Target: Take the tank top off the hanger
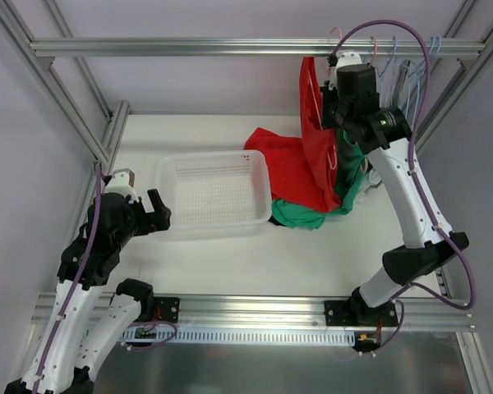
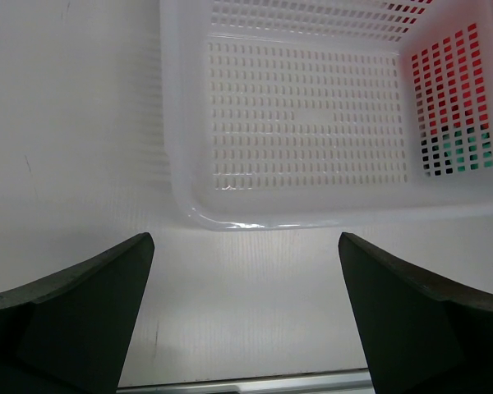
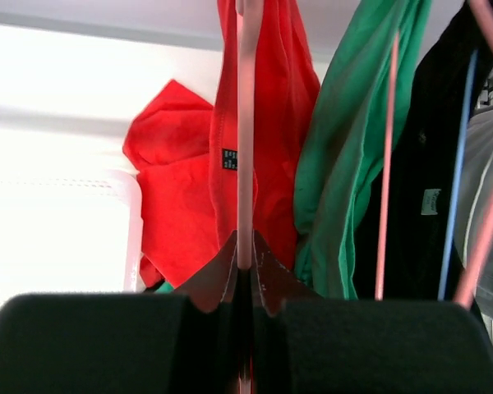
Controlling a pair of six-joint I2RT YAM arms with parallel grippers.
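A red tank top (image 3: 271, 98) hangs on a pale pink hanger (image 3: 245, 123) from the top rail at the back right. In the top view the tank top (image 1: 312, 123) drapes down toward the table. My right gripper (image 3: 245, 264) is shut on the hanger's thin pink bar, just beside the red cloth, and sits up near the rail (image 1: 343, 70). My left gripper (image 1: 158, 210) is open and empty, well above the table beside the basket's near left corner, and its jaws (image 2: 245, 246) stand wide apart.
A white perforated basket (image 1: 214, 158) stands mid-table, also in the left wrist view (image 2: 181, 164). Red (image 1: 279, 160) and green (image 1: 300, 215) clothes lie heaped right of it. A green garment (image 3: 353, 148), a black one (image 3: 423, 180) and more pink and blue hangers (image 3: 458, 164) hang to the right.
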